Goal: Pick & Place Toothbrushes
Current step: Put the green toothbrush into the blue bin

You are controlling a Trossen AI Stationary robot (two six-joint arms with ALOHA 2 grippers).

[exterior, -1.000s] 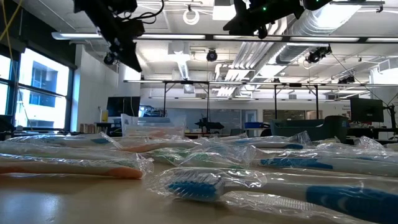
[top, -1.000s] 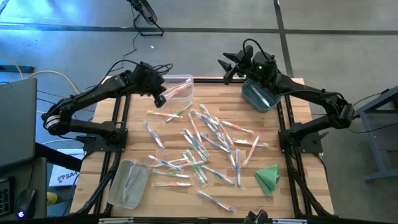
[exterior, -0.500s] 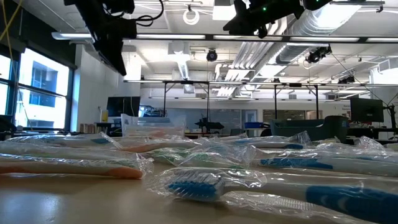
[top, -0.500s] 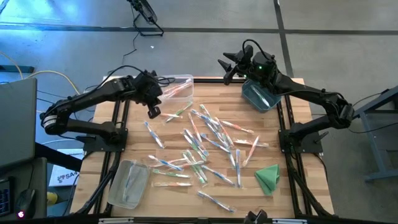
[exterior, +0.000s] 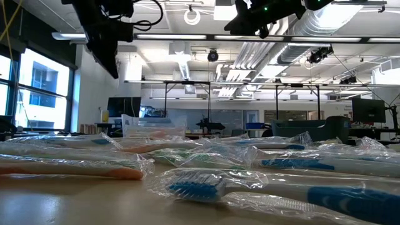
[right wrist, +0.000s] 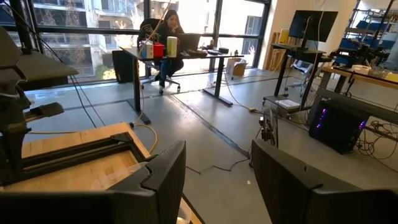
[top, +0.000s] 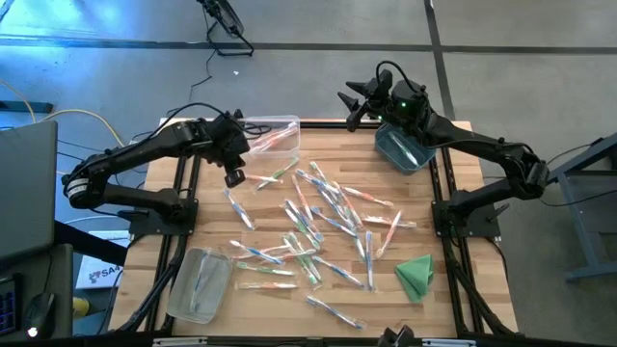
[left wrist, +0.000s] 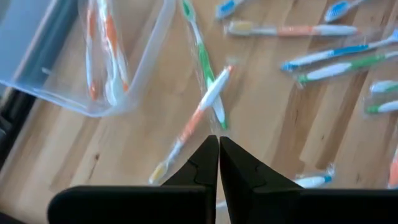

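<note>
Many wrapped toothbrushes (top: 318, 217) lie scattered on the wooden table (top: 443, 207); more show close up in the low view (exterior: 194, 184). My left gripper (top: 234, 176) hangs shut above the table's far left part, beside a clear bin (top: 275, 133) that holds a few orange toothbrushes (left wrist: 102, 56). In its wrist view the shut gripper (left wrist: 219, 146) points down over an orange toothbrush (left wrist: 196, 118) crossing a green one (left wrist: 205, 62). My right gripper (top: 349, 101) stands open and level past the far edge, with nothing between its fingers (right wrist: 161, 174).
A blue-tinted bin (top: 400, 146) stands at the far right under my right arm. A clear bin (top: 201, 282) sits at the near left. A folded green cloth (top: 415, 275) lies at the near right. A person sits at a desk (right wrist: 168, 37) in the room beyond.
My left gripper has moved from over the clear far-left bin toward the table's near edge and a little left, tipping its fingers further downward. It has stayed shut.
</note>
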